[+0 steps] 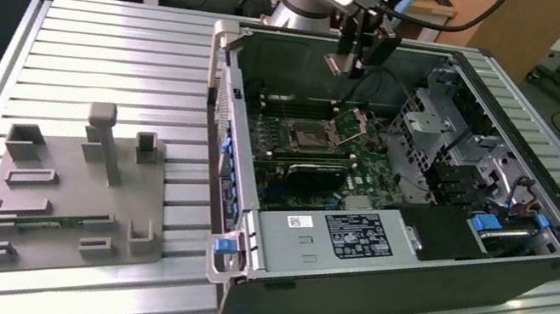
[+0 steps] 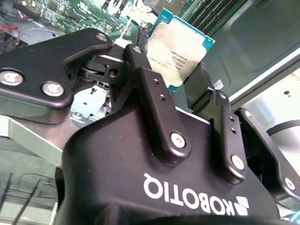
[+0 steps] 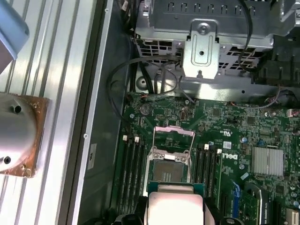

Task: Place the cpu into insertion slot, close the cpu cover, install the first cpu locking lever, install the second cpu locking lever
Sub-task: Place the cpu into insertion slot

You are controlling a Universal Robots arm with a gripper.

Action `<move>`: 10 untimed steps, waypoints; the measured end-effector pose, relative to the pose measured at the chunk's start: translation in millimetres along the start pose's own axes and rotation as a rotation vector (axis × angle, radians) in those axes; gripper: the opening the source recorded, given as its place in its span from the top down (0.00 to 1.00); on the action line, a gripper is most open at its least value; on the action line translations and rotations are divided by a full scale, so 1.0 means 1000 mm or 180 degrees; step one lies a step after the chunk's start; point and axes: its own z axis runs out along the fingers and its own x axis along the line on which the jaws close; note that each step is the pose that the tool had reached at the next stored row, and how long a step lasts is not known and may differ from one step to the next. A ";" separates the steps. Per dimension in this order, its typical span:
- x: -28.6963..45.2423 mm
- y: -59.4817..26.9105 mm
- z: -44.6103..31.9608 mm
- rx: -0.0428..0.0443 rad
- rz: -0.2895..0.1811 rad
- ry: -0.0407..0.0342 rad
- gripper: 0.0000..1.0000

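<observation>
My gripper (image 1: 352, 63) hangs above the open computer case (image 1: 384, 288), over its board, shut on the cpu (image 1: 337, 64). In the second wrist view the black fingers (image 2: 154, 93) clamp the cpu (image 2: 180, 47) by its edges, silvery top showing. In the first wrist view the cpu (image 3: 174, 204) is above and short of the insertion slot (image 3: 168, 171), not touching it. The slot (image 1: 304, 135) lies bare on the green board. The cpu cover (image 3: 173, 136) stands swung up at the slot's far side, seen in the exterior view as a tilted frame (image 1: 359, 122).
Memory slots (image 3: 133, 173) flank the socket. A metal drive cage (image 1: 452, 131) and cables (image 3: 140, 79) crowd the case's right half. A grey fixture plate (image 1: 75, 207) sits on the slatted table toward the exterior view's left. My arm's metal base stands outside the case.
</observation>
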 end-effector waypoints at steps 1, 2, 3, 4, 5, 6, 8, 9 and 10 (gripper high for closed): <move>0.0000 0.0000 0.0000 0.0000 0.0008 -0.0001 0.46; 0.0000 0.0000 0.0000 0.0000 0.0009 -0.0001 0.46; 0.0000 0.0000 0.0001 0.0000 0.0010 -0.0001 0.46; 0.0000 0.0000 0.0001 0.0000 0.0010 -0.0001 0.46; 0.0000 0.0000 0.0001 0.0000 0.0011 -0.0001 0.46; 0.0000 0.0000 0.0001 0.0000 0.0011 -0.0001 0.46; 0.0000 0.0000 0.0001 0.0000 0.0011 -0.0001 0.46; 0.0000 0.0000 0.0001 0.0000 0.0013 -0.0001 0.46; 0.0000 0.0000 0.0003 0.0000 0.0014 -0.0001 0.46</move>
